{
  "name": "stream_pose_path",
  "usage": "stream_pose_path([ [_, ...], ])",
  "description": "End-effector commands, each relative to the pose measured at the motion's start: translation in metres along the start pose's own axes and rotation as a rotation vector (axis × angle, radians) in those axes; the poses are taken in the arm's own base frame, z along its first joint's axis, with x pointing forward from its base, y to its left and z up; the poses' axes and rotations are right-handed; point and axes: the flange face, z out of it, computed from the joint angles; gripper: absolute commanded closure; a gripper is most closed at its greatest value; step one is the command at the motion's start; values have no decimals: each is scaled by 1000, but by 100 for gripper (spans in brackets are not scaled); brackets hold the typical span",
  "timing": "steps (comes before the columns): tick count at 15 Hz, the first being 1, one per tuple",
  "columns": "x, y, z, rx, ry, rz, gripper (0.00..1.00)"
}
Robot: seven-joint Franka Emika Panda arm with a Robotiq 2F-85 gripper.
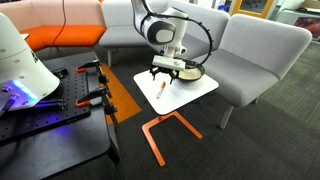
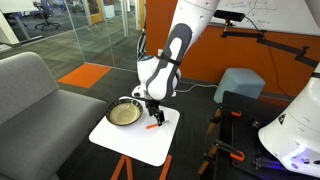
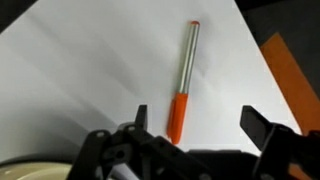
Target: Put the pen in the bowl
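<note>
You are holding the pincer (image 3: 197, 118) open just above the white table (image 3: 80, 70). Its two fingers are spread wide and are gripping nothing. The pen (image 3: 184, 78) is lying flat on the table, untouched. Its orange half is pointing toward the pincer, and its grey half, ending in a small orange tip, is pointing away. In an exterior view the pen (image 2: 154, 126) is resting near the bowl (image 2: 113, 112), which is sitting on the same table and appearing empty.

You are probably dealing with something light and stiff: a thin round barrel, likely smooth, which may be prone to rolling or slipping out if the fingers meet it unevenly. In the wrist view the barrel is running across the closing line, which is helping you, but it is sitting nearer one finger than the other. Centring it first looks wise. The best hold seems to be around the middle, near where orange is meeting grey, so the pen is hanging balanced. Because it is lying so low, the fingertips will likely need to be almost brushing the table.
</note>
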Motion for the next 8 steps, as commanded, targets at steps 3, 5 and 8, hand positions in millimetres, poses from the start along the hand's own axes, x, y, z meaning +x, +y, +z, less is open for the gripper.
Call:
stream_pose_path([
  [3,7,5,26,-36,-53,44,18],
  [5,9,6,31,-47,-64,32,34],
  [8,10,8,33,-62,-75,37,58],
])
